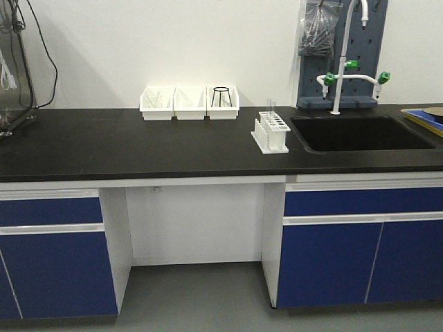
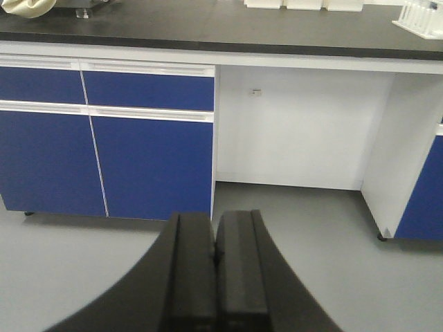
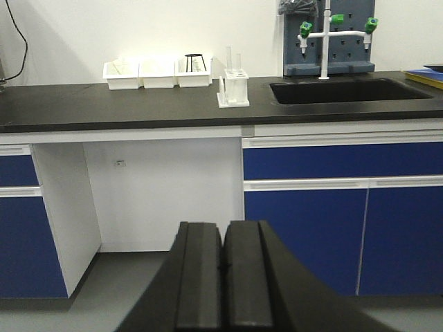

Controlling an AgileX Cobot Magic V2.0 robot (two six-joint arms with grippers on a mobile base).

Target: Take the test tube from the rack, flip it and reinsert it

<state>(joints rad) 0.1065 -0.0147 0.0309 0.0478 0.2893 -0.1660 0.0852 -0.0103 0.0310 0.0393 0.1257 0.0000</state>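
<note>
The small white rack (image 1: pixel 270 131) stands on the black counter just left of the sink, with clear test tubes (image 1: pixel 270 106) upright in its far end. It also shows in the right wrist view (image 3: pixel 234 89) and at the top right corner of the left wrist view (image 2: pixel 421 16). My left gripper (image 2: pixel 215 235) is shut and empty, low in front of the blue cabinets, far from the rack. My right gripper (image 3: pixel 223 241) is shut and empty, low in front of the counter's knee space. Neither gripper shows in the front view.
Three white open-front bins (image 1: pixel 189 102) sit at the back of the counter (image 1: pixel 138 145). A black sink (image 1: pixel 360 133) with a white tap (image 1: pixel 339 69) lies right of the rack. Blue cabinets (image 1: pixel 55 256) stand below. A yellow-edged tray (image 1: pixel 423 119) is at far right.
</note>
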